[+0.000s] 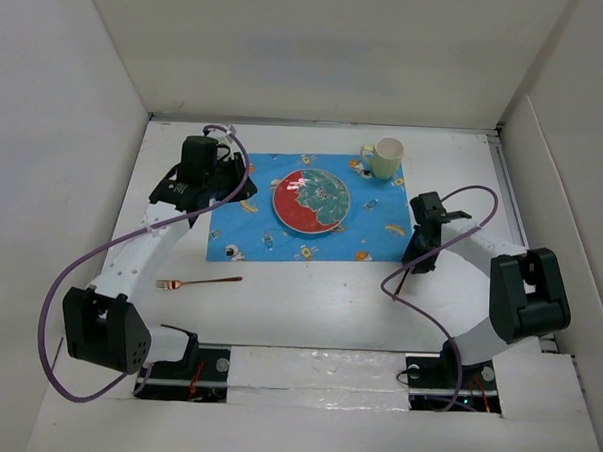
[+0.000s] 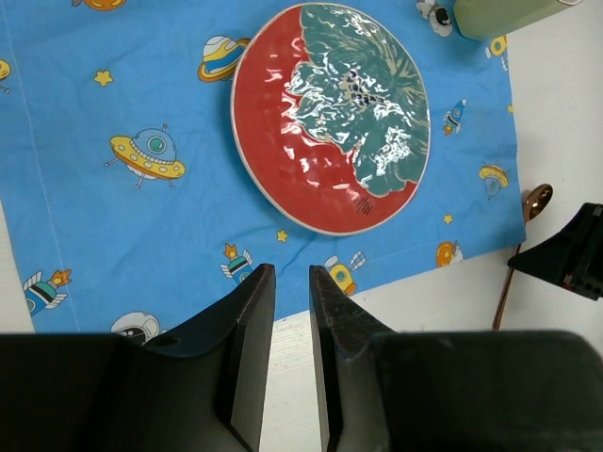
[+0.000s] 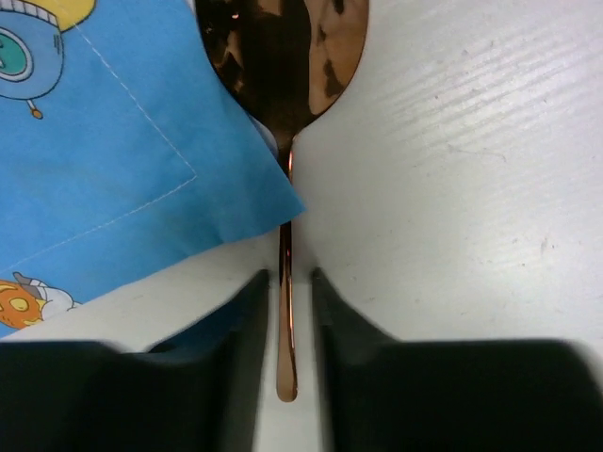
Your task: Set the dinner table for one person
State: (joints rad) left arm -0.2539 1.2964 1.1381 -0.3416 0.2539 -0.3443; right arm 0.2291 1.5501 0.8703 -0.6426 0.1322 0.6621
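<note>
The white dinner table carries a blue space-print placemat with a red and green plate on it and a pale green mug at its far right corner. A copper fork lies on the table to the near left. A copper spoon lies beside the placemat's right edge. My right gripper is low over it, slightly open, with the jaws astride the spoon's handle and a small gap on each side. My left gripper hovers over the placemat's left edge, its jaws a narrow gap apart and empty.
White walls enclose the table on three sides. In the left wrist view the plate, the mug, the spoon and the right gripper show across the placemat. Purple cables loop beside both arms.
</note>
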